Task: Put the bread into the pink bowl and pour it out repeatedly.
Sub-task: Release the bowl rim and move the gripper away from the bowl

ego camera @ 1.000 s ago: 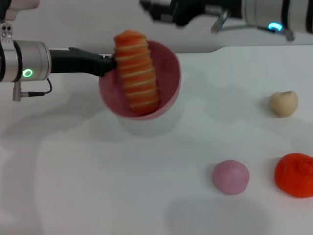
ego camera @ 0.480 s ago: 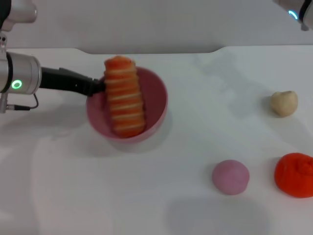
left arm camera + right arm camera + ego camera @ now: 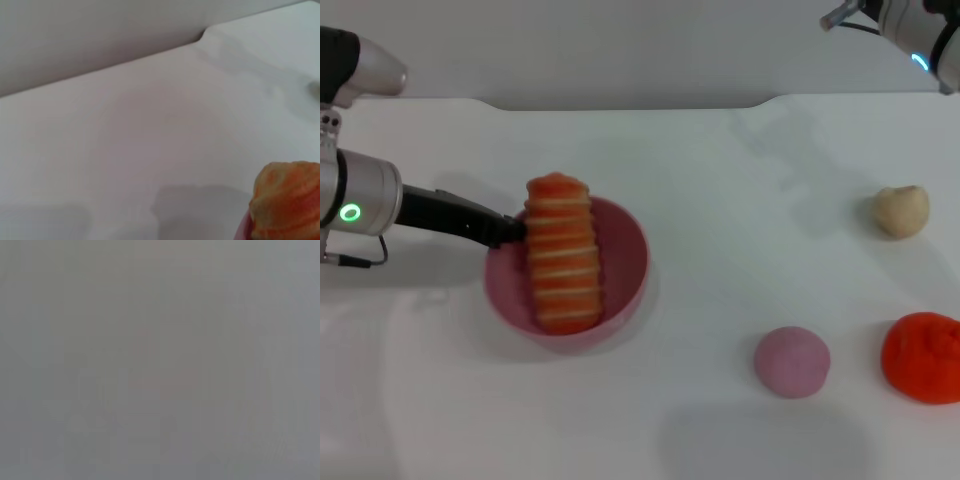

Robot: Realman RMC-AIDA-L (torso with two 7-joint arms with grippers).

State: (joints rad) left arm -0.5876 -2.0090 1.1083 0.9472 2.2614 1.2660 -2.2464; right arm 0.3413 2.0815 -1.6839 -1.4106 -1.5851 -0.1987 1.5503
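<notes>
Left gripper (image 3: 512, 231) pinching bowl (image 3: 625, 285) rim, jaws narrow. Bread (image 3: 561, 252) overhanging rim — risks early roll-out onto desk (image 3: 720, 200) on careless tilt.

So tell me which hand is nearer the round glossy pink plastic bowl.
Left. The left hand grips the pink bowl at its rim; the right arm is far off, top right.

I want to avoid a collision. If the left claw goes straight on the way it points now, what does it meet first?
The left claw points toward the robot's right and is at the pink bowl's rim. Straight on, it would likely meet the bread lying in the bowl first.
</notes>
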